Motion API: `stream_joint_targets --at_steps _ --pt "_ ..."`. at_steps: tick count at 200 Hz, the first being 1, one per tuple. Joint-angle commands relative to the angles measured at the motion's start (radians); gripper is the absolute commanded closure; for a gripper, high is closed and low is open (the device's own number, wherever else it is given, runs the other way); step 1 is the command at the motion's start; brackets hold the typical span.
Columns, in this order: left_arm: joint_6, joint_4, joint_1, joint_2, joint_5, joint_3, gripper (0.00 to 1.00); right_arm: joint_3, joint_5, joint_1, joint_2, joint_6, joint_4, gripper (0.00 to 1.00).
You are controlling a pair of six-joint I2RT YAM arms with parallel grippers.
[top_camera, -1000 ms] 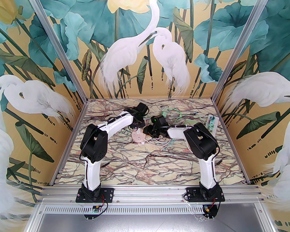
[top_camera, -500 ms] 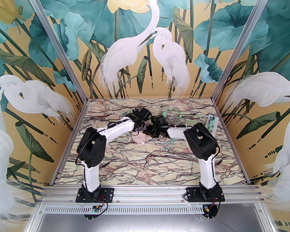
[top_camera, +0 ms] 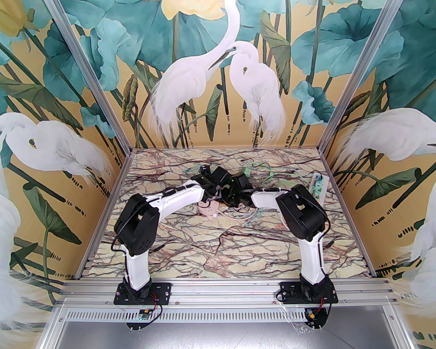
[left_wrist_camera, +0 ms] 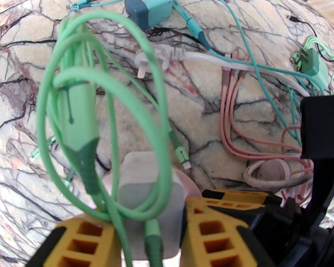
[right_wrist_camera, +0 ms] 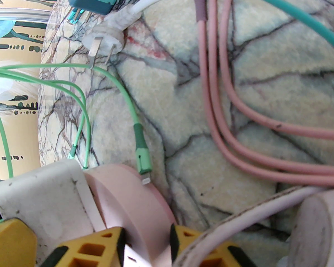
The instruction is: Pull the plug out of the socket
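Left pincer point(left_wrist_camera: 149, 227) clamps the white cube plug point(left_wrist_camera: 147, 182), probably light, stiff and slick, by its flat sides, while right pincer point(right_wrist_camera: 147, 245) pinches the round pink socket point(right_wrist_camera: 133, 193) by its rim.

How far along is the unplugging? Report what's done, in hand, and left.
Done: both grips are set. The left fingers are shut on the white plug, and the right fingers are shut on the pink socket. In hand: the pull itself. Left: separation, since in the right wrist view the plug sits flush against the socket.
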Motion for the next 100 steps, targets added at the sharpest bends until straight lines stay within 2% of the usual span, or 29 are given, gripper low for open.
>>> stream_joint_targets --at_steps 1,33,100 --pt "0.031 -0.054 -0.002 0.019 0.136 0.107 0.85 -0.046 0.143 0.023 0.126 -0.009 -0.188 0.66" --pt "0.038 -0.078 0.077 0.067 0.239 0.170 0.86 -0.045 0.144 0.027 0.125 -0.009 -0.189 0.66" --pt "0.051 -0.125 0.145 0.120 0.285 0.230 0.86 -0.038 0.154 0.034 0.126 -0.016 -0.201 0.66"
